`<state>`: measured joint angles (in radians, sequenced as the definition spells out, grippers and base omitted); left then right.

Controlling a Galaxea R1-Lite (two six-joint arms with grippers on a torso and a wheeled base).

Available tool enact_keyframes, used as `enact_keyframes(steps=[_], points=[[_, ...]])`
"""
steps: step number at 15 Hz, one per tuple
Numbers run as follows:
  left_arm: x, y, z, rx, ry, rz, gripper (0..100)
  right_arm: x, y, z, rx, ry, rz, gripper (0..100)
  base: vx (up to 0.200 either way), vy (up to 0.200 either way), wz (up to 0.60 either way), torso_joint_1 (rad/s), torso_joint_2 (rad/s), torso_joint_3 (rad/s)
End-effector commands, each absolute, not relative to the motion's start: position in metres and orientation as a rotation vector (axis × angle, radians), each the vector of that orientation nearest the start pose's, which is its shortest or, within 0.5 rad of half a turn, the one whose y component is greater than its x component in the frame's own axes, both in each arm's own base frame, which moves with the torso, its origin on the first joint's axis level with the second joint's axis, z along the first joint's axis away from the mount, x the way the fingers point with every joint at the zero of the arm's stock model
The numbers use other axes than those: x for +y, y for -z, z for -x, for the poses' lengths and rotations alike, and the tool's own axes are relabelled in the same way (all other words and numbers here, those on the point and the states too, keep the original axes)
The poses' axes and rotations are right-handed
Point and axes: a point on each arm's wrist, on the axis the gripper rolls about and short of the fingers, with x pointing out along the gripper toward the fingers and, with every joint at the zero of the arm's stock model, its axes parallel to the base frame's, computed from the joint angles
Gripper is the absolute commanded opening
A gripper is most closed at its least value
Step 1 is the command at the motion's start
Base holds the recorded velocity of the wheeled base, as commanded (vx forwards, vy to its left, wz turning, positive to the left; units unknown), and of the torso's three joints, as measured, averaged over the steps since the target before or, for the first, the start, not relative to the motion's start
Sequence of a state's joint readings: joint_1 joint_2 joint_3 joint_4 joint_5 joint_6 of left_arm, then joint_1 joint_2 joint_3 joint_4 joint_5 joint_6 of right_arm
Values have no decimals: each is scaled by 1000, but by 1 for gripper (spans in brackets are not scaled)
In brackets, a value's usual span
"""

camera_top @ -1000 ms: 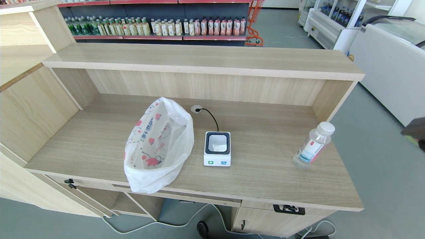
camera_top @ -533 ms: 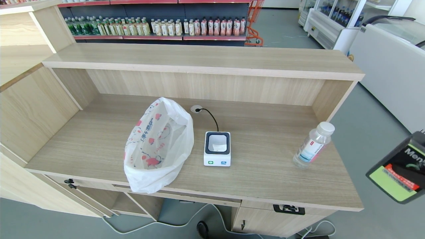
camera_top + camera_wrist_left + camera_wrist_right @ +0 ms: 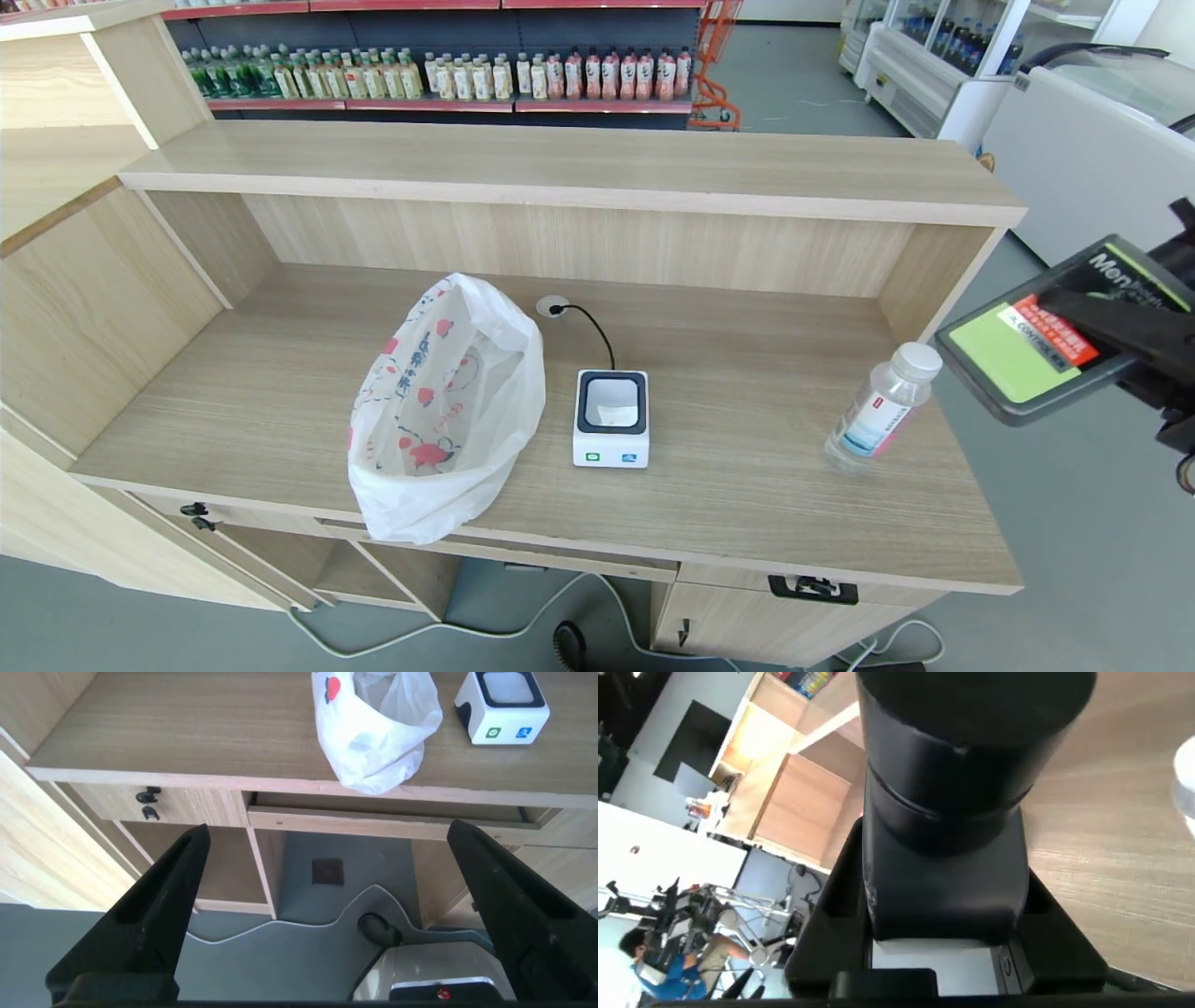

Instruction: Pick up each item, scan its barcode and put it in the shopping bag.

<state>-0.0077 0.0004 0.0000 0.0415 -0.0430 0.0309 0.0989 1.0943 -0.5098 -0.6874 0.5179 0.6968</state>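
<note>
Two items are left to handle, by my count: one dark tube (image 3: 1036,345) with a green panel and a red label, and one water bottle (image 3: 879,408). The right gripper (image 3: 1134,345) is clamped on the dark tube, one finger lying across its printed face, and holds it in the air off the right end of the counter (image 3: 747,485), above and just beyond the water bottle. The water bottle stands upright near the counter's right edge, well apart from the rest.

One scanner (image 3: 611,417) sits mid-counter with its window facing up, and one cable (image 3: 588,322) runs from it to a hole at the back. One shopping bag (image 3: 446,406) stands just beside the scanner on the left with its mouth open; whether anything lies inside I cannot tell.

The left gripper (image 3: 327,887) hangs in front of the counter, above its top, with its jaws spread wide and nothing between them.

I judge the step in hand to be the carry to the scanner: the tube is picked up but not yet scanned. The next move calls for bringing it across over the scanner window, clear of the water bottle on the way, and turning it so the barcode faces down; where that barcode sits on the tube is not visible
</note>
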Motion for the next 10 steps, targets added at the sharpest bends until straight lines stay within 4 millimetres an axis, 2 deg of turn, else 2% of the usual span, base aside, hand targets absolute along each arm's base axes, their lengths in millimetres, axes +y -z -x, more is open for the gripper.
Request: enact_keyframes(steps=[1, 4, 7, 10], points=[[-1, -71, 23, 41, 51, -30, 100, 28, -212, -162, 241, -607, -683, 0, 0, 0, 0, 0, 0, 0], [-1, -71, 23, 41, 51, -30, 100, 30, -208, -174, 260, -603, -684, 0, 0, 0, 0, 0, 0, 0], [-1, -71, 23, 41, 51, -33, 100, 31, -213, -185, 242, -610, -677, 0, 0, 0, 0, 0, 0, 0], [-1, -71, 23, 41, 51, -30, 100, 31, -212, -188, 249, -607, -679, 0, 0, 0, 0, 0, 0, 0]])
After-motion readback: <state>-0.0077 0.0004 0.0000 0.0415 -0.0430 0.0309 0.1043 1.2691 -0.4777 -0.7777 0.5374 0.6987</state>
